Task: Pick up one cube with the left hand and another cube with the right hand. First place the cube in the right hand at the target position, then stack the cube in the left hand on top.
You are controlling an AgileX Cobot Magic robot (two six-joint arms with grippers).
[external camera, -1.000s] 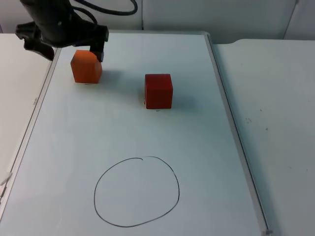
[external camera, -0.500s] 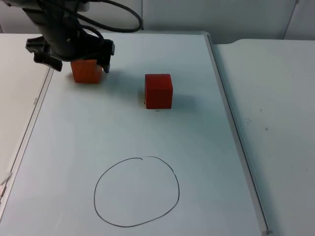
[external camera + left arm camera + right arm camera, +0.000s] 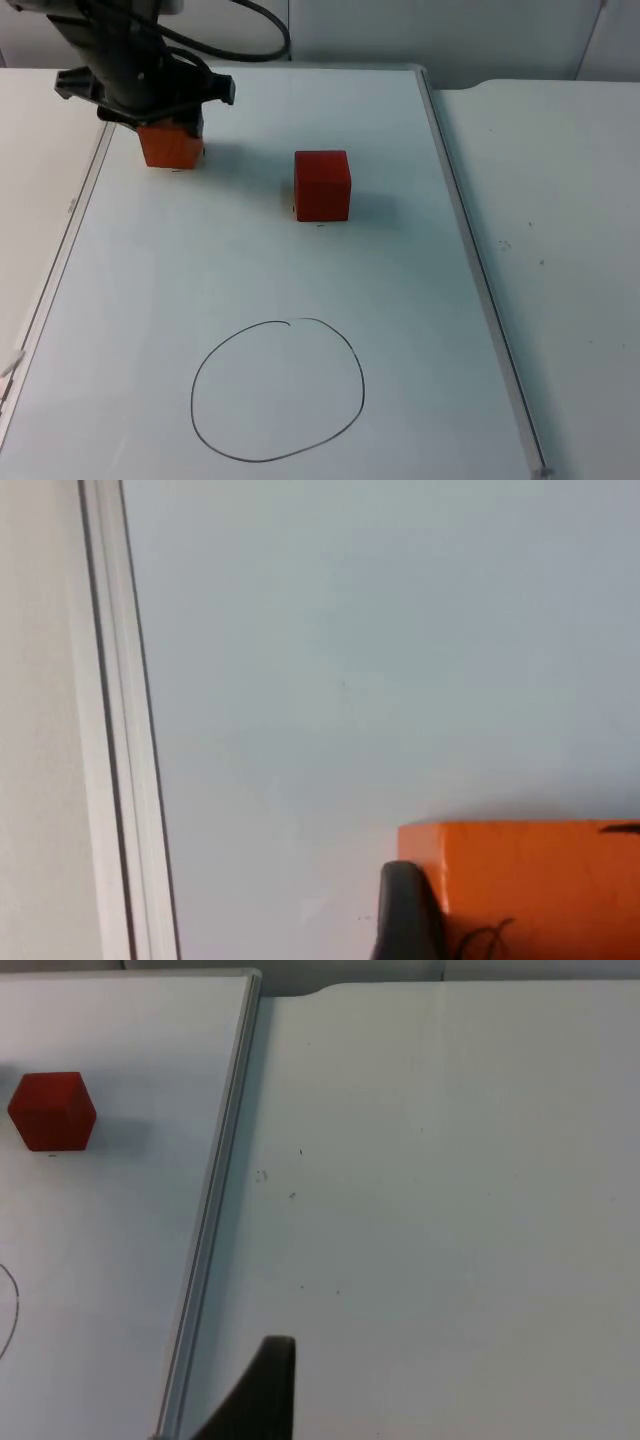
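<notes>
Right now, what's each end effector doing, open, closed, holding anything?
Left end effector: down over the orange cube, a fingertip beside it; open or closed cannot be told.
Right end effector: waiting above the bare table, holding nothing visible; state cannot be told.

A white board (image 3: 260,260) with a pale metal frame (image 3: 470,270) is laid flat on the white table (image 3: 560,220), reaching almost to the table's far edge. To the board's right a broad strip of table is left bare, and small dark specks (image 3: 295,1175) are scattered over it. The table is closed off at its far edge by a grey partition wall (image 3: 430,30).
</notes>
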